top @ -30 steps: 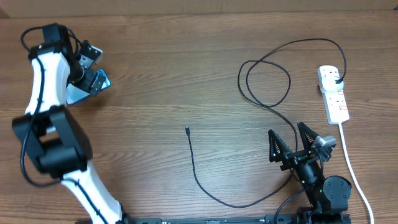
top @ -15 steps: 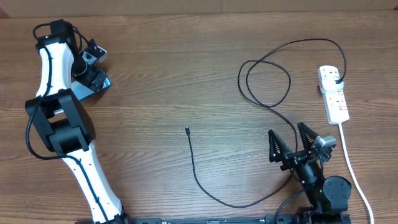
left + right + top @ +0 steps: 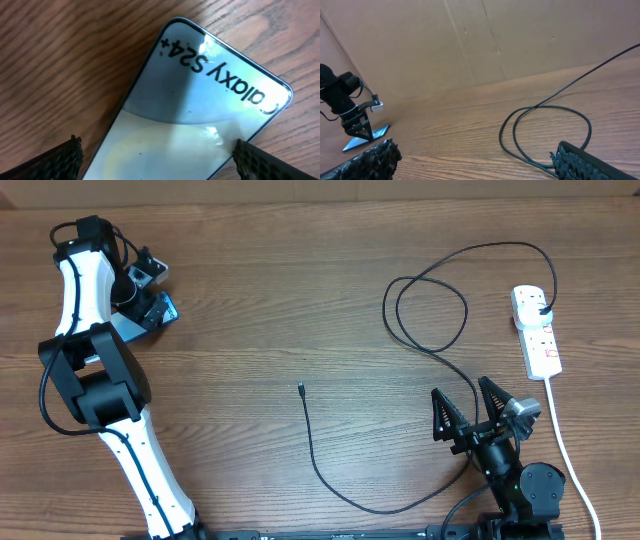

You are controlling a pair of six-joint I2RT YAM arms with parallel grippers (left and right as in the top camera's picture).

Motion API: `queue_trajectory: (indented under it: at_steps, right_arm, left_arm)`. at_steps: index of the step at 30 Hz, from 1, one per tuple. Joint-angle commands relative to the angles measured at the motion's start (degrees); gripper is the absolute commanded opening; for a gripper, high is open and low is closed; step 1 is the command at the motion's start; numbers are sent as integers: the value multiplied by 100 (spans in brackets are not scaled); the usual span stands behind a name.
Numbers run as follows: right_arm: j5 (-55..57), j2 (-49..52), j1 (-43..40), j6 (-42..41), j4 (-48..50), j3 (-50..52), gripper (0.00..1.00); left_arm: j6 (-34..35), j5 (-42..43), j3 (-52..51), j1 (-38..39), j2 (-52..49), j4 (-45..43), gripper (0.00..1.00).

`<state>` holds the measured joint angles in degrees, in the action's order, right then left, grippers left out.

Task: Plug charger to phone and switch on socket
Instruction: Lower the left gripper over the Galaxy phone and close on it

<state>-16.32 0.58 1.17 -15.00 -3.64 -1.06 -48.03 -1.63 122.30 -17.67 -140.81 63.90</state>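
The phone (image 3: 200,100) lies flat at the table's far left, its lit screen reading "Galaxy S24+". It also shows in the overhead view (image 3: 163,310) and, small, in the right wrist view (image 3: 365,140). My left gripper (image 3: 160,167) is open just above it, one finger on each side of its long edges (image 3: 145,292). The charger cable (image 3: 430,310) runs from its free connector tip (image 3: 301,388) at mid-table through loops to its black plug (image 3: 543,308) in the white socket strip (image 3: 538,335). My right gripper (image 3: 475,412) is open and empty by the cable (image 3: 545,107).
The strip's thick white cord (image 3: 568,450) runs down the right side past my right arm's base. A brown cardboard wall (image 3: 495,40) stands along the far edge of the wooden table (image 3: 280,280).
My left arm has moved down while its gripper stayed over the phone. The right arm, cable and socket strip have not moved.
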Motion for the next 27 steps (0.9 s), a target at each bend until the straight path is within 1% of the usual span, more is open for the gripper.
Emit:
queue_trajectory:
  at_steps: [1,5,13,19,23,27]
  right_arm:
    - [-24,-42,-13,-4,31,61,100]
    - [-22,-42,-13,-2,31,61,100]
    - [-24,-42,-13,-4,31,61,100]
    - [-24,-42,-13,-2,31,61,100]
    - [-24,-42,-11,-2,31,61,100]
    - [-24,-42,-13,-4,31,61,100]
  left_arm:
    - [-116,227,101,-44,-208,111,100]
    - [-177,310,85,-44,-225,251,100]
    - [-173,310,81,-76,-275,72,100]
    - [-170,293,81,-74,-527,46,100]
    - [-127,105,81,-61,-813,92,100]
    - [-76,149,81,-9,-905,98,100]
